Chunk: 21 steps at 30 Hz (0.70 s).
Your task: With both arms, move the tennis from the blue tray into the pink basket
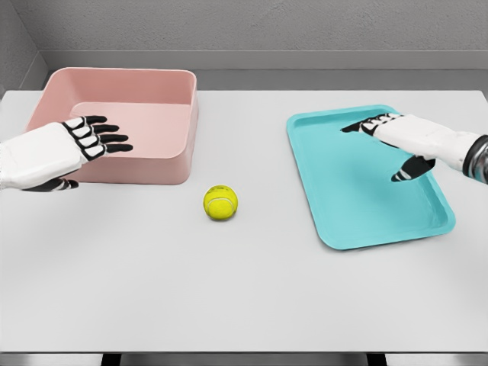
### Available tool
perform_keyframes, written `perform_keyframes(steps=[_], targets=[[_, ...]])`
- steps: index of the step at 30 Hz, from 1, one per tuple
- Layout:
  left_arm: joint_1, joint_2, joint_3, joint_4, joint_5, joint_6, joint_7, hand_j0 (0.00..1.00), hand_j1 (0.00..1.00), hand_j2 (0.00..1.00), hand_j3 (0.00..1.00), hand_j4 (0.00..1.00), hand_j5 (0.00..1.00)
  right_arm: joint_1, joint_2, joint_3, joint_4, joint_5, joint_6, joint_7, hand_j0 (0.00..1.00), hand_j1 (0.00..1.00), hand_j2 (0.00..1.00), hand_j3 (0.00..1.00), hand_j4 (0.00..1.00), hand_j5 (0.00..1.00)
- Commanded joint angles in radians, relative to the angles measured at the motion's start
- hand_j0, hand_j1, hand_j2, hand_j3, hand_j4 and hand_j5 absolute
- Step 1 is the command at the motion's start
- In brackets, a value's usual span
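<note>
The left hand [72,149] hovers at the near left wall of the pink basket [164,80], its dark fingers [114,139] stretched out flat and apart over the basket's floor, holding nothing. The right hand [408,137] hangs above the far right part of the blue tray [358,221], fingers extended and pointing left, thumb dropped toward the tray, likewise holding nothing. The tennis ball [220,203] lies on the white table [229,290], outside both containers, between basket and tray and slightly nearer than the basket's front wall, well apart from either hand.
</note>
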Motion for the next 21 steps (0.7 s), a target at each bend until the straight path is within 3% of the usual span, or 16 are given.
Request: perform_keyframes(steps=[1, 3, 6, 15, 18, 19, 21], targets=[[-0.005, -0.055, -0.001, -0.018, -0.055, 0.001, -0.013, 1.00, 1.00, 1.00, 1.00, 1.00, 1.00, 0.012, -0.012, -0.089, 0.001, -0.003, -0.063, -0.001, 1.00, 1.00, 1.00, 1.00, 1.00, 1.00], [-0.032, -0.067, -0.044, -0.021, -0.072, 0.001, -0.016, 1.00, 1.00, 1.00, 1.00, 1.00, 1.00, 0.066, -0.014, -0.136, -0.001, -0.003, -0.103, -0.001, 1.00, 1.00, 1.00, 1.00, 1.00, 1.00], [-0.115, -0.103, -0.151, -0.022, -0.107, 0.001, -0.029, 1.00, 1.00, 1.00, 1.00, 1.00, 1.00, 0.078, -0.012, -0.135, -0.004, -0.006, -0.109, -0.001, 1.00, 1.00, 1.00, 1.00, 1.00, 1.00], [-0.282, -0.201, -0.426, -0.021, -0.138, 0.001, -0.036, 1.00, 1.00, 1.00, 1.00, 1.00, 1.00, 0.077, -0.012, -0.138, -0.004, -0.006, -0.109, -0.001, 1.00, 1.00, 1.00, 1.00, 1.00, 1.00], [-0.302, -0.225, -0.457, -0.019, -0.138, 0.001, -0.035, 1.00, 1.00, 1.00, 1.00, 1.00, 1.00, 0.071, -0.012, -0.138, -0.008, -0.006, -0.109, -0.001, 1.00, 1.00, 1.00, 1.00, 1.00, 1.00], [-0.340, -0.232, -0.507, -0.015, -0.138, 0.001, -0.035, 1.00, 1.00, 1.00, 1.00, 1.00, 1.00, 0.071, -0.014, -0.140, -0.010, -0.006, -0.109, -0.001, 1.00, 1.00, 1.00, 1.00, 1.00, 1.00], [-0.365, -0.256, -0.541, -0.008, -0.141, 0.001, -0.036, 1.00, 1.00, 1.00, 1.00, 1.00, 1.00, 0.071, -0.014, -0.140, -0.010, -0.006, -0.111, -0.001, 1.00, 1.00, 1.00, 1.00, 1.00, 1.00]])
